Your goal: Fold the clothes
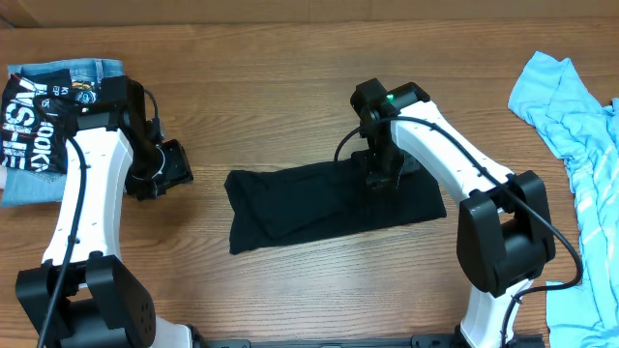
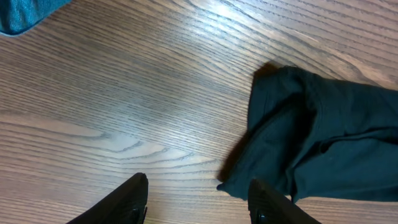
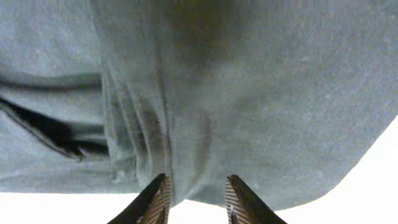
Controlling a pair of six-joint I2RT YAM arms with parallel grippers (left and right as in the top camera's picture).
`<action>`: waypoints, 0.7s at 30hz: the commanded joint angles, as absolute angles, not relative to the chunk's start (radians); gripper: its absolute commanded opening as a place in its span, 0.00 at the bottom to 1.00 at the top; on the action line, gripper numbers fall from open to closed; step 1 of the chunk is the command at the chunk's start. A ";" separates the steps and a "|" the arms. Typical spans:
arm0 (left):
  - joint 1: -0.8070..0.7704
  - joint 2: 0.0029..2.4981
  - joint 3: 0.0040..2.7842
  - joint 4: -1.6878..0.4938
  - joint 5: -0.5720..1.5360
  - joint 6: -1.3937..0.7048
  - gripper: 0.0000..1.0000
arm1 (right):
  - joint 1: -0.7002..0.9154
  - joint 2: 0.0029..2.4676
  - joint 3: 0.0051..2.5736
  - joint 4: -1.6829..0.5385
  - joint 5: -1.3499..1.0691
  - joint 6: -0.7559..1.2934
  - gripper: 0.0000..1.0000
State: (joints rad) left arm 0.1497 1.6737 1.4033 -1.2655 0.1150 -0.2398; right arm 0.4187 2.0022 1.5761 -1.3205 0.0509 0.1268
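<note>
Folded black T-shirt (image 1: pixel 329 206) lying mid-table (image 1: pixel 290 97). Right gripper (image 3: pixel 196 198) poised directly over its right portion, fingers (image 3: pixel 157 200) parted with fabric spanning the gap beneath them. Left gripper (image 2: pixel 198 200) spread, grasping nothing, just beside the shirt's left edge (image 2: pixel 249 155).

overhead light is even and fairly bright; my arms throw soft shadows on the table (image 1: pixel 290 116). in my left wrist view, glare streaks the wood at the top and the shirt (image 2: pixel 323 143) reads dark but sharp. my right wrist view is washed out: shirt grey, soft, background blown white.
</note>
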 commanded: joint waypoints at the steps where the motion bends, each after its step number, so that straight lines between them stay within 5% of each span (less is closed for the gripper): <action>1: 0.143 1.668 1.417 -1.274 0.124 -0.231 0.55 | 0.397 2.005 1.572 -1.312 0.086 0.136 0.34; 13: 0.115 1.668 1.372 -1.300 0.274 -0.204 0.64 | 0.227 1.983 1.582 -1.298 0.142 0.181 0.35; 21: -0.033 1.668 1.194 -1.098 0.290 -0.208 0.69 | 0.145 1.903 1.600 -1.297 0.141 0.178 0.39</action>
State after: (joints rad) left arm 0.0120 1.6737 1.2427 -1.1343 0.2577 -0.2291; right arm 0.1528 1.9747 1.5764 -1.2995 0.1349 0.1696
